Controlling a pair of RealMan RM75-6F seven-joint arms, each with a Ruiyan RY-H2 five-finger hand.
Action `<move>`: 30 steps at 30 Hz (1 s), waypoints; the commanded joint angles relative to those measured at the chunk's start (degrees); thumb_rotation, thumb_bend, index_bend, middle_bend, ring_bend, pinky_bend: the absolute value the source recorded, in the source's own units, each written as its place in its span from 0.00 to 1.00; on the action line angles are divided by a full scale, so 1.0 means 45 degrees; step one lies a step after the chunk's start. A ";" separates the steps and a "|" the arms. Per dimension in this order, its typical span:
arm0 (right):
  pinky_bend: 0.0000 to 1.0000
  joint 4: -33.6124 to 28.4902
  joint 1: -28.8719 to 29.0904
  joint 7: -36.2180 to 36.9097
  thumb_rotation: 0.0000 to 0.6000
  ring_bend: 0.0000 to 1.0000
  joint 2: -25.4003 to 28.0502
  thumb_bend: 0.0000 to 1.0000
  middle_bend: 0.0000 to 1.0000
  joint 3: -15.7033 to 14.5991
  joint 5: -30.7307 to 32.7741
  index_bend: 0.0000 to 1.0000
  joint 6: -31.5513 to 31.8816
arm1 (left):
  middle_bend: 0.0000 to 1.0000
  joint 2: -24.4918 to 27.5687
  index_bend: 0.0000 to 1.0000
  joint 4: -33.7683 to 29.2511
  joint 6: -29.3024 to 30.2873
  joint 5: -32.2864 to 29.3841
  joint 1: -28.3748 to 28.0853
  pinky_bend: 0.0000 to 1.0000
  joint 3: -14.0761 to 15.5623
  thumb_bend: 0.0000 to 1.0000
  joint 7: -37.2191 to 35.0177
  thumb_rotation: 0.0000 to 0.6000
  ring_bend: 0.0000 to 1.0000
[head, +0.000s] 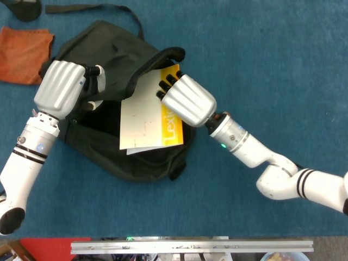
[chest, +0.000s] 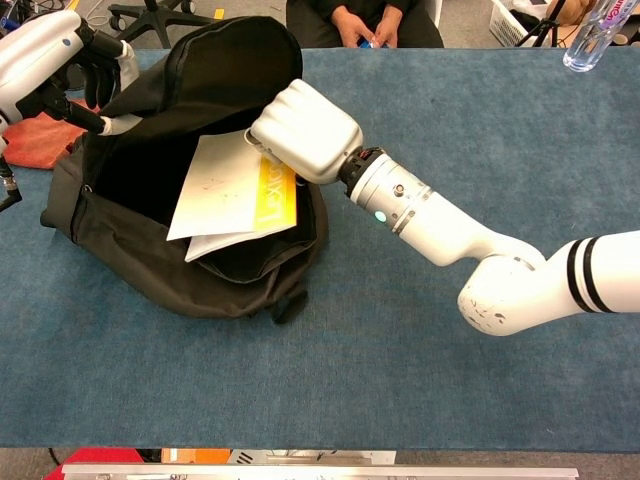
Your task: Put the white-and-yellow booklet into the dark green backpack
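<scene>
The dark green backpack [head: 114,157] [chest: 150,270] lies open on the blue table. My left hand [head: 62,87] [chest: 50,55] grips its upper flap and holds the opening wide. The white-and-yellow booklet [head: 144,117] [chest: 225,195] hangs tilted over the opening, its lower left part above the dark interior. My right hand [head: 185,100] [chest: 305,130] holds the booklet by its yellow edge, fingers curled over the top of it. The booklet's far corner is hidden under the raised flap in the head view.
An orange cloth [head: 24,54] [chest: 40,140] lies at the far left beside the bag. A dark strap [head: 92,8] runs along the top edge. A water bottle [chest: 590,35] stands at the far right corner. A seated person [chest: 365,20] is behind the table.
</scene>
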 commanded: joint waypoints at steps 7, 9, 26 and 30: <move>0.72 0.1266 0.0585 -0.0156 1.00 0.56 -0.1096 0.53 0.63 0.0126 0.0364 0.84 -0.0126 | 0.70 -0.0009 0.67 -0.0040 0.0014 -0.0031 -0.0003 0.64 0.0029 0.29 0.0064 1.00 0.65; 0.72 0.1448 0.0695 -0.0194 1.00 0.56 -0.1275 0.53 0.63 0.0201 0.0474 0.84 -0.0170 | 0.70 -0.0008 0.67 -0.0043 0.0014 -0.0038 -0.0001 0.64 0.0040 0.29 0.0084 1.00 0.65; 0.58 0.0881 0.1178 -0.0882 1.00 0.39 -0.1512 0.38 0.43 0.0623 0.1694 0.43 -0.1254 | 0.69 0.0103 0.67 -0.0140 0.0116 -0.0103 0.0054 0.64 0.0041 0.29 0.0145 1.00 0.65; 0.52 0.0245 0.1072 -0.1329 1.00 0.30 -0.1185 0.30 0.31 0.0649 0.2032 0.20 -0.1534 | 0.69 0.0143 0.67 -0.0137 0.0124 -0.0114 0.0059 0.64 0.0029 0.29 0.0127 1.00 0.65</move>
